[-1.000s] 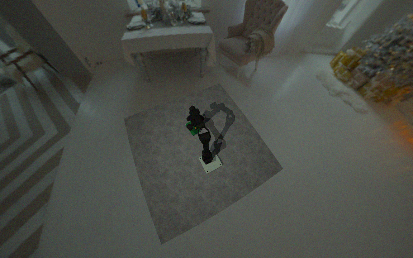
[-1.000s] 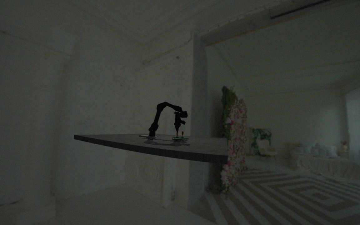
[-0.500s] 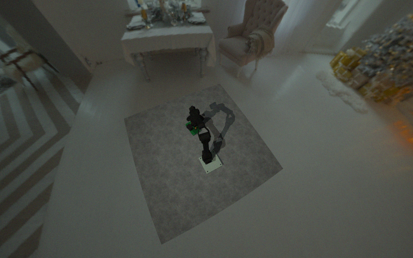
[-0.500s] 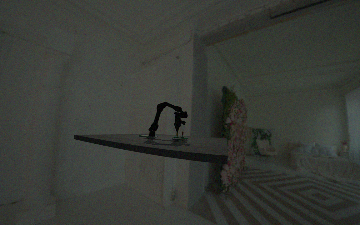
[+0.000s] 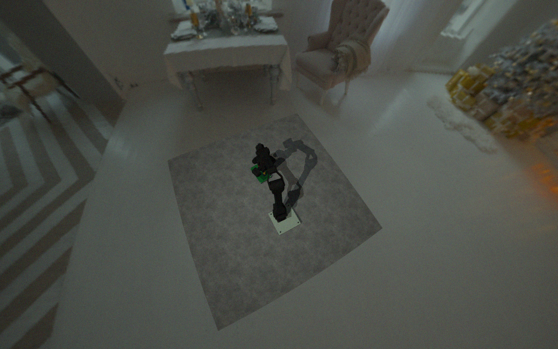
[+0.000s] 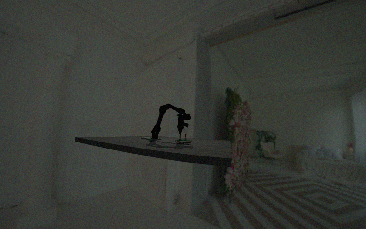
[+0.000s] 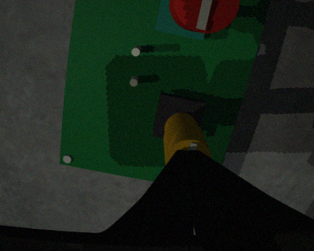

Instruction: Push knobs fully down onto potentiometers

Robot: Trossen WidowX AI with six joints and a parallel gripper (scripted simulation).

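Hand, fingers pressed together, directly above the yellow knob; red knob stands apart on the circuit board.

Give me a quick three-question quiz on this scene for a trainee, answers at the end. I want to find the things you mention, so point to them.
1. Which knob is the gripper (image 5: 265, 173) (image 6: 180, 136) (image 7: 186, 161) over: a) red, b) yellow, c) blue?
2. True or false: the gripper's fingers are wide open.
3. Fill in: the knobs' circuit board (image 5: 262, 178) (image 6: 187, 140) (image 7: 88, 104) is coloured ____.

Key: 1. b, the yellow knob (image 6: 180, 137) (image 7: 181, 130); 2. false; 3. green.
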